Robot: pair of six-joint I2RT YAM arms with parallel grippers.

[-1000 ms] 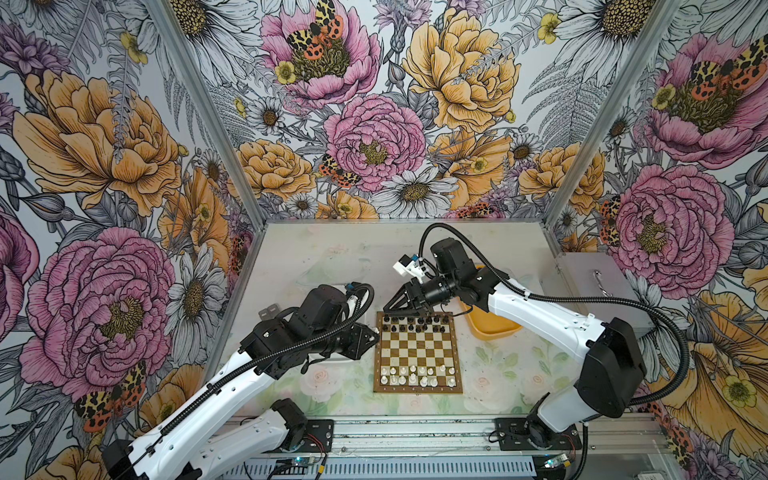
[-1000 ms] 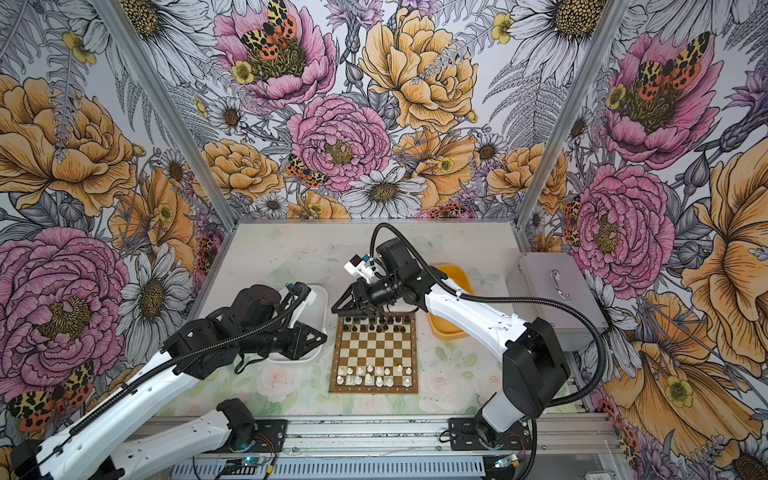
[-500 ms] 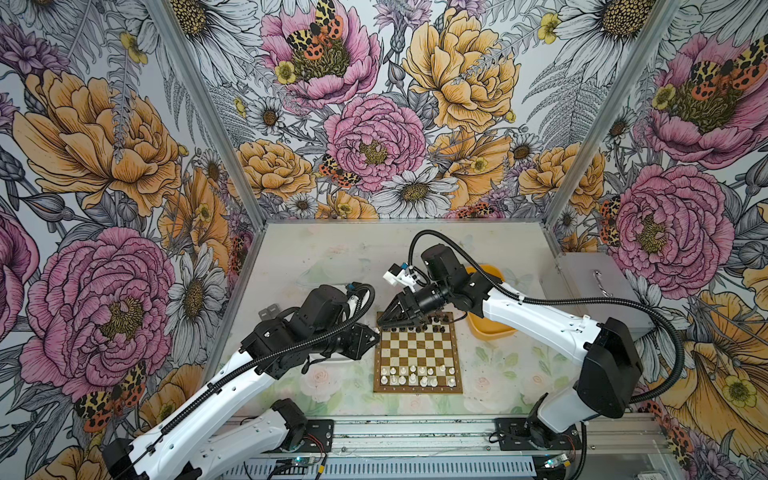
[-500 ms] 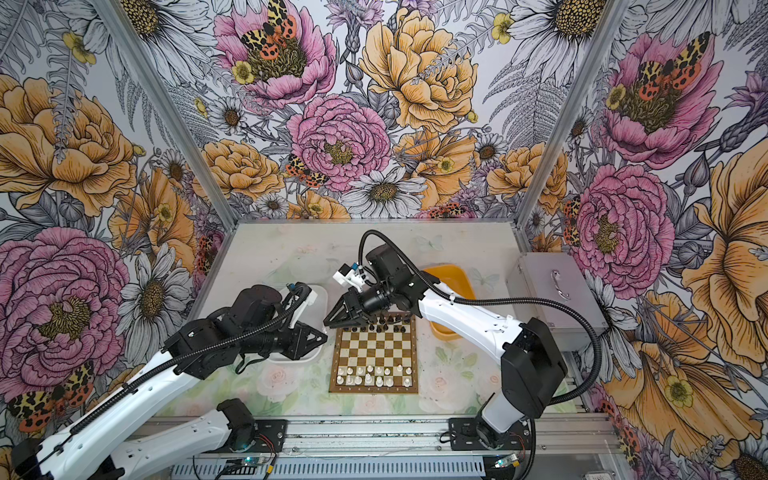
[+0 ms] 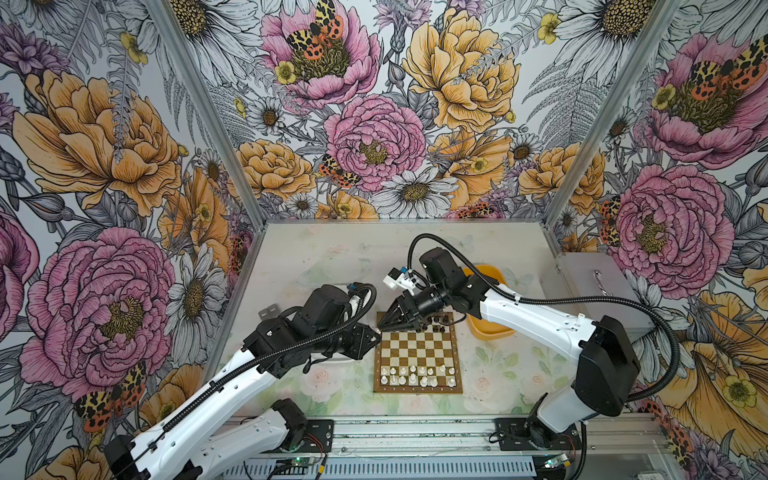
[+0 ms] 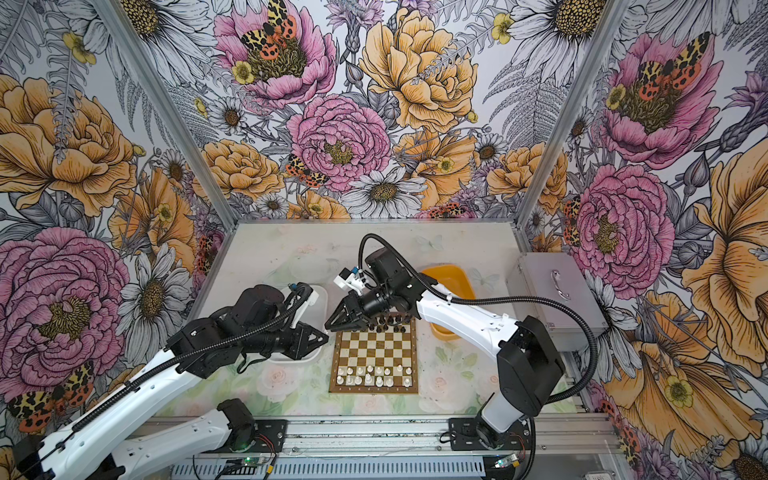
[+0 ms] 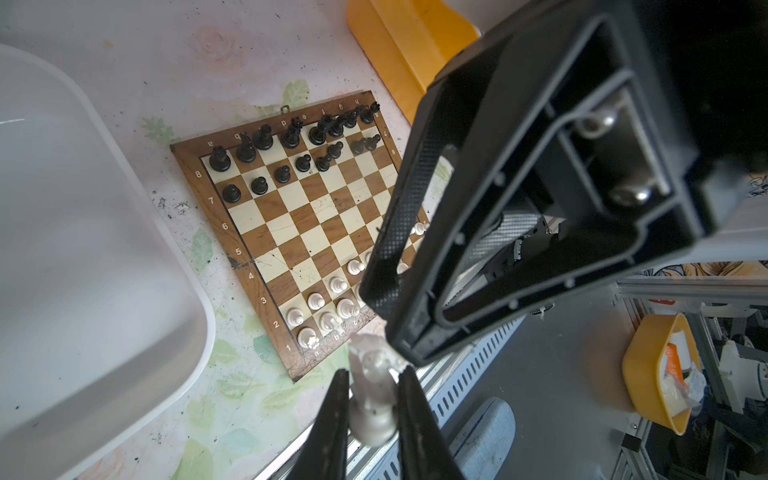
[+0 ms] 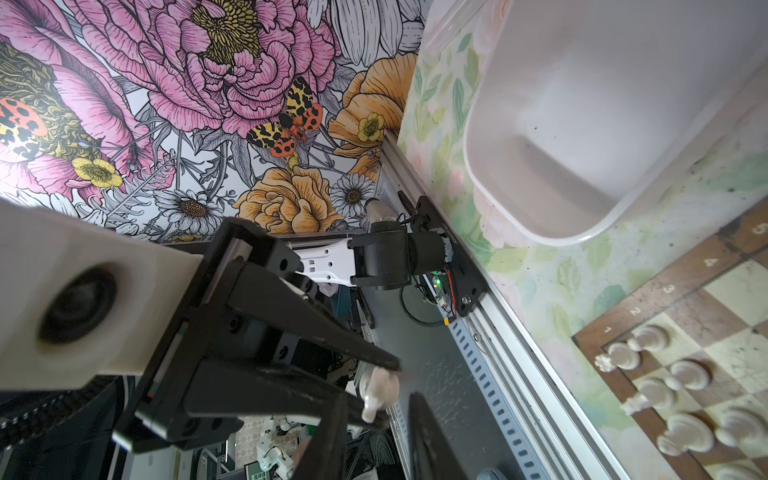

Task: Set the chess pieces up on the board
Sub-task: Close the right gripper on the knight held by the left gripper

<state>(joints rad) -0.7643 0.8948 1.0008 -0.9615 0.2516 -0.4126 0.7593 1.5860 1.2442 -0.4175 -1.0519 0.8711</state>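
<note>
My left fingers [image 7: 337,399] pinch a white chess piece [image 7: 372,388]; my right fingers [image 8: 422,436], slightly parted and empty, must straddle its head squarely before closing.

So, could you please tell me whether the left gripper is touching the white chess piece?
Touching. The left wrist view shows the white chess piece pinched between the two fingers of the left gripper, both pressed against its sides.

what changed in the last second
The right gripper moved slightly toward the near side of the board, ending close to the left gripper. The left gripper stayed put, still shut on a white piece. The pieces on the board look unchanged.
</note>
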